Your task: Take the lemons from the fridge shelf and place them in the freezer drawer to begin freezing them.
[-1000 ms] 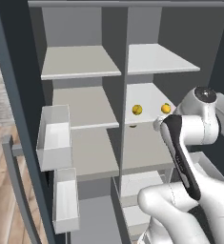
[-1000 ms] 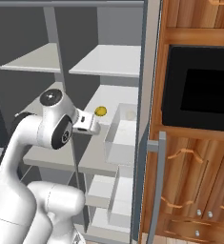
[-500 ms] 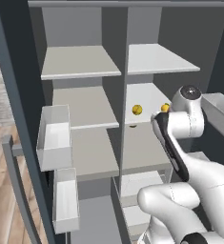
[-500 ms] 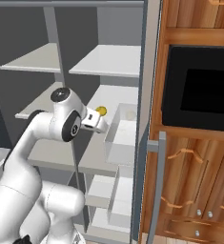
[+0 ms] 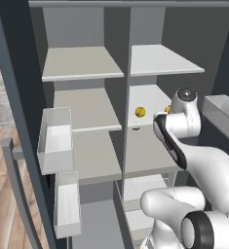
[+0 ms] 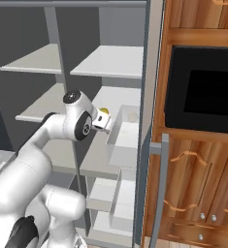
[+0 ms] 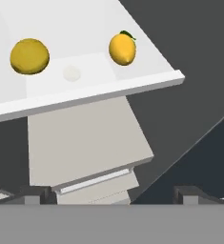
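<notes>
Two lemons, one rounder and one with a pointed tip, sit on a single white fridge shelf; two white translucent bins hang on the open door

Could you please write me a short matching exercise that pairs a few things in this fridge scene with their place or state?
Column one:
1. two small round yellow lemons
2. robot's two-finger gripper
3. white translucent door bins
4. black wall oven

Column two:
A. set in the wooden cabinet
B. on a white fridge shelf
C. open, holding nothing
D. on the left door

Pairs: 1-B, 2-C, 3-D, 4-A
</notes>
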